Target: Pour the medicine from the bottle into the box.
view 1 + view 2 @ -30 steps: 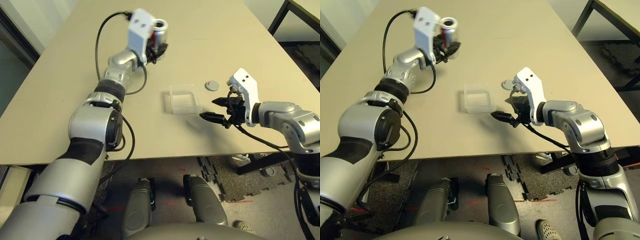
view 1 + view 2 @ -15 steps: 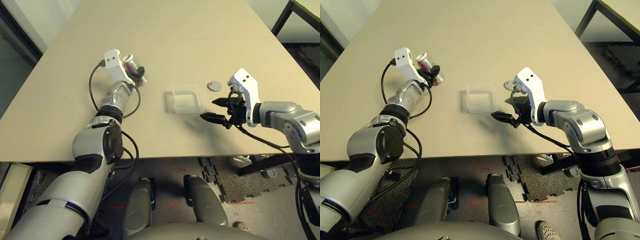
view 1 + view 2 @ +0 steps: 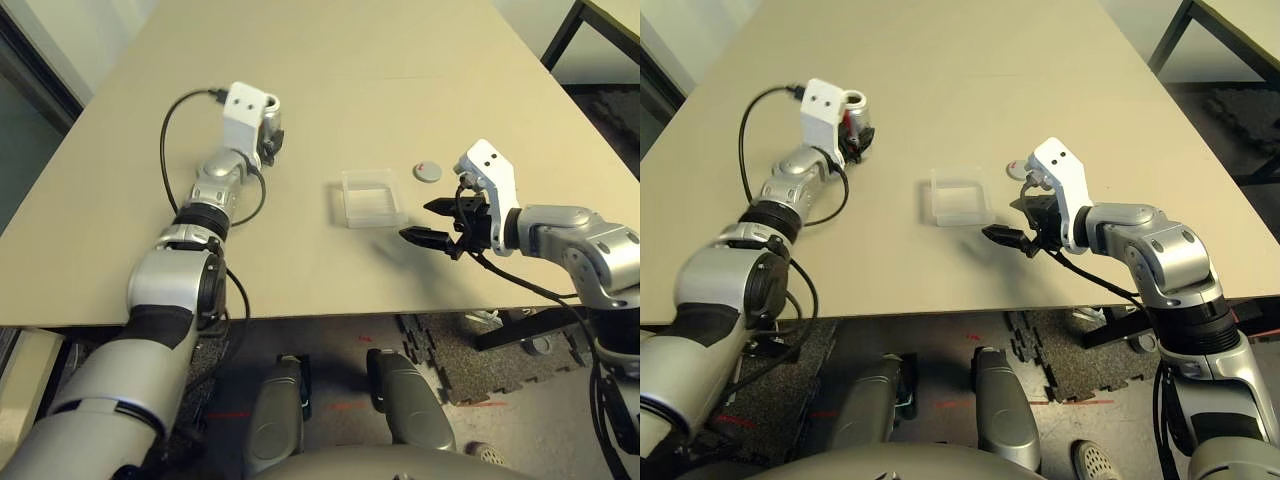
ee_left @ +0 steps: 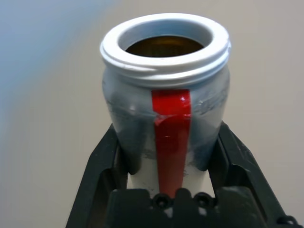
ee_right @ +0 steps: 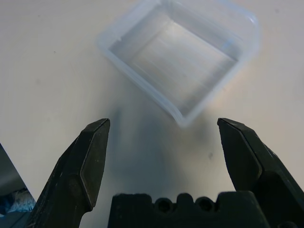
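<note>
Item: bottle (image 4: 166, 118), uncapped, clamped in left claw (image 3: 268, 135) well left of box (image 3: 368, 196); right claw (image 5: 164, 156) gaped empty beside box; best carried over box before tipping.

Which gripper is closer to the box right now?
Right. The right gripper hangs open just off the box's near right corner; the left gripper, shut on the bottle, is well off to the box's left.

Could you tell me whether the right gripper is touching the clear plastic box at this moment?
Apart. In the right wrist view, the open right gripper sits short of the box, with bare table visible between its fingertips and the box's near corner.
</note>
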Tool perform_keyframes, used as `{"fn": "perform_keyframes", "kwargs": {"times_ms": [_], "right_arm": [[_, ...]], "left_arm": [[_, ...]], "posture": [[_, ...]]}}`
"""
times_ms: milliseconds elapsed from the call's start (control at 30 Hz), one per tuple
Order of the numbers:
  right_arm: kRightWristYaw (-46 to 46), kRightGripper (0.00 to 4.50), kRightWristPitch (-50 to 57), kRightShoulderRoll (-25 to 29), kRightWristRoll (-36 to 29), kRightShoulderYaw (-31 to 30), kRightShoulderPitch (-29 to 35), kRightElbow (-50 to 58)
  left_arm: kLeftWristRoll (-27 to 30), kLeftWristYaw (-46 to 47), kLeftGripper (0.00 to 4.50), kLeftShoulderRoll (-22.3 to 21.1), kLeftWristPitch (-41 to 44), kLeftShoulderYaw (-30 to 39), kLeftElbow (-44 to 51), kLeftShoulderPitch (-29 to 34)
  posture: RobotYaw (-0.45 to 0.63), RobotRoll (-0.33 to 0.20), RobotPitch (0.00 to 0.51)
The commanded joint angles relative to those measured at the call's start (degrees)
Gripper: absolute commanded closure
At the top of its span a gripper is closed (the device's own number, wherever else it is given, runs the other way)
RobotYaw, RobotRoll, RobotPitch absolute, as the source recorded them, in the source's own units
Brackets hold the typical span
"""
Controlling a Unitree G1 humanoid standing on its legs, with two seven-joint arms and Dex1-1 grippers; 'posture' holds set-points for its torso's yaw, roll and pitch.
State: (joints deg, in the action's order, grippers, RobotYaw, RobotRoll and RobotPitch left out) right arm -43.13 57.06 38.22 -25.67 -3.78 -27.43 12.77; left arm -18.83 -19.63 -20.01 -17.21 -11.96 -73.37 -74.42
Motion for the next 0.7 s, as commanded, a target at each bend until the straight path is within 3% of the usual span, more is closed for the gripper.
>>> {"fn": "perform_keyframes", "kwargs": {"times_ms": [33,167,267,467,700], "right_arm": [[0.5,0.0,-0.8,-1.1,0.3,-0.9,0.5,-1.2],[1.5,0.0,-2.1,-3.2,0.9,-1.0,0.2,-2.5],[2.4,0.0,-3.0,-4.5,1.5,-0.6,-0.3,-3.4],[3.6,0.0,-3.2,-5.6,1.5,0.4,-0.2,-3.6],[3.6,0.0,-3.4,-5.5,1.7,0.7,0.0,-4.0]], "left_arm": [[-21.6,2.7,2.07,1.5,-11.0,-20.3,-0.4,-7.9],[-41.5,10.5,2.07,4.8,-17.8,-41.2,-1.1,-13.2],[-49.5,16.6,2.07,6.9,-21.1,-50.0,-1.4,-14.8],[-51.3,20.0,2.07,11.3,-20.9,-51.9,-3.4,-18.0],[-49.3,19.1,2.07,11.9,-22.4,-49.7,-4.0,-17.8]], "posture": [[-0.17,0.0,0.119],[-0.19,0.0,0.11],[-0.22,0.0,0.115],[-0.24,0.0,0.121],[-0.23,0.0,0.121]]}}
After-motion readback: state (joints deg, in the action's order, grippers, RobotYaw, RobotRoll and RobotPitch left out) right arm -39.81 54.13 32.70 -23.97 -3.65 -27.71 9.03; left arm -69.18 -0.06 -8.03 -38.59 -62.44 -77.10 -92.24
